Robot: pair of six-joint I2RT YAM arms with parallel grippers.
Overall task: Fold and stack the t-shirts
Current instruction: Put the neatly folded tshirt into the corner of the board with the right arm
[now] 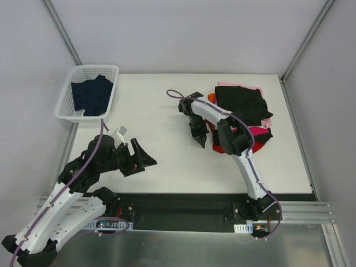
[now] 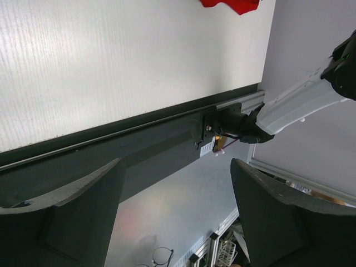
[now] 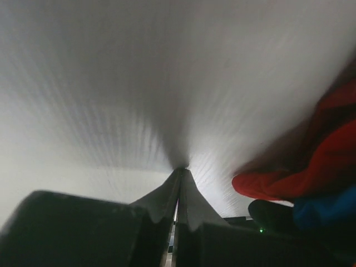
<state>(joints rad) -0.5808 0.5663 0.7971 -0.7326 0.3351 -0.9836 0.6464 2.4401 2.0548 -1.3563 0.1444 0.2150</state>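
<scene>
Now I am holding my right gripper shut and empty near the t-shirts by the desk's right edge. My left gripper is hanging wide open.

The right hand has its two dark fingers pressed together, flat against each other, and their shared tip meets the pale, finely ribbed white surface. A soft shadow spreads up from that tip. To the right lies a rumpled heap of red cloth, its rounded lower fold resting on the surface just beside the fingers but apart from them. Below the fold sit a blue patch and a dark rounded shape, both too blurred to identify.
</scene>
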